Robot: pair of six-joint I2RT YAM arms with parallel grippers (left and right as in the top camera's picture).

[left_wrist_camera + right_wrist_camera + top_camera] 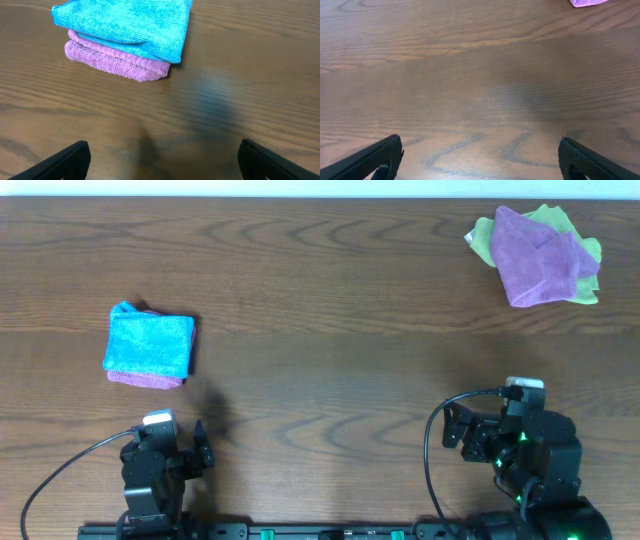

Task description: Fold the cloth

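The turquoise-blue cloth (148,343) lies folded into a small rectangle at the left of the table, stacked on a folded pink-purple cloth (145,379). It also shows in the left wrist view (130,22), with the pink-purple cloth (117,62) under it. My left gripper (190,442) is open and empty near the front edge, well short of the stack; its fingers show in the left wrist view (162,160). My right gripper (462,430) is open and empty at the front right, over bare wood (480,160).
A crumpled purple cloth (538,255) lies on a lime-green cloth (555,222) at the back right corner. A pink-purple edge (587,2) shows at the top of the right wrist view. The table is dark wood (330,330).
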